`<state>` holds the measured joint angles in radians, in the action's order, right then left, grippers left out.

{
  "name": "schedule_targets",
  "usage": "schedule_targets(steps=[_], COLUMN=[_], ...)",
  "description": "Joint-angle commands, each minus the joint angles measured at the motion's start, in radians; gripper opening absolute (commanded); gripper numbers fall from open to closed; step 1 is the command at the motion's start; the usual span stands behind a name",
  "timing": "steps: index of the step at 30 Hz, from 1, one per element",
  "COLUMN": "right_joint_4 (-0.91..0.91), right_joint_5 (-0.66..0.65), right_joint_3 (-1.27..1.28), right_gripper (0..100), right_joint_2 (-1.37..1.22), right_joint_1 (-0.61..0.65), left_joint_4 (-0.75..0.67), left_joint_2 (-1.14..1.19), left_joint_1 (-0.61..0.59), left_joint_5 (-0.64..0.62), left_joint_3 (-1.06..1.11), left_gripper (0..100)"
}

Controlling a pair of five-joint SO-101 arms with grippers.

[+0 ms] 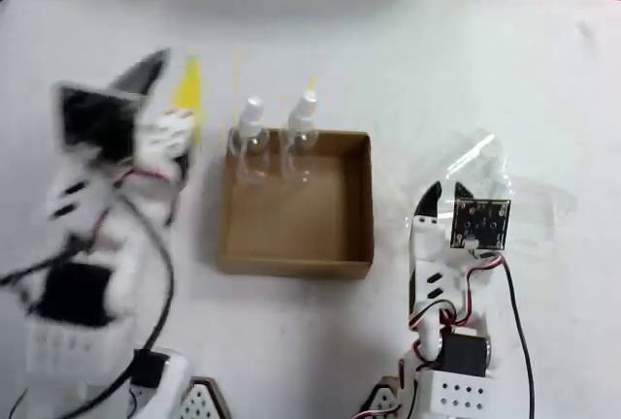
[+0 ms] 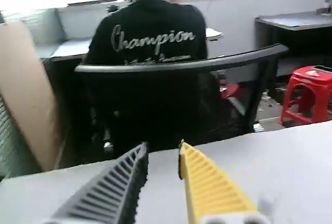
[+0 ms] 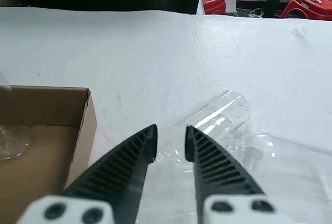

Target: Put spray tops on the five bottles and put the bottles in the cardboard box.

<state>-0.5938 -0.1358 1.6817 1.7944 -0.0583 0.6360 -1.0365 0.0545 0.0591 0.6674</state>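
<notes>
Hanging above the left part of the white cloth-covered desk (image 1: 485, 60), the left arm's end effector (image 2: 163, 146), with one grey ribbed finger and one yellow one, is released: the fingers stand a narrow gap apart with nothing between them. In its wrist view it is aimed out past the desk's far edge.

Near the middle of the desk sits the open brown cardboard box (image 1: 291, 266). Two clear plastic bottles with white spray tops, one (image 1: 250, 138) and the other (image 1: 302, 133), stand upright side by side inside the box against its far wall.

To the right of the box, the right arm's black end effector (image 3: 170, 133) is also released, its fingers slightly parted and gripping nothing. Just beyond its tips a clear plastic bottle (image 3: 220, 112) lies on its side on the desk. More clear plastic (image 3: 290, 167) lies beside that bottle; what it is cannot be told.
</notes>
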Motion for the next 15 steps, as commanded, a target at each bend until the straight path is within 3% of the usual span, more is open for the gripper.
schedule_targets(steps=[1,10,15], right_joint_4=[0.022,0.021,0.019], right_joint_5=[-0.003,-0.003,-0.009], right_joint_3=[0.009,0.009,0.009], right_gripper=[16.6,19.8,19.8], right_joint_2=[0.007,0.007,0.008], right_joint_1=[0.013,0.012,0.01], left_joint_4=[0.178,0.236,0.21], left_joint_2=[-0.099,-0.105,-0.105], left_joint_1=[-0.15,-0.262,-0.297], left_joint_5=[0.011,-0.005,-0.121], left_joint_3=[0.003,0.255,0.319], left_gripper=[9,9,11])
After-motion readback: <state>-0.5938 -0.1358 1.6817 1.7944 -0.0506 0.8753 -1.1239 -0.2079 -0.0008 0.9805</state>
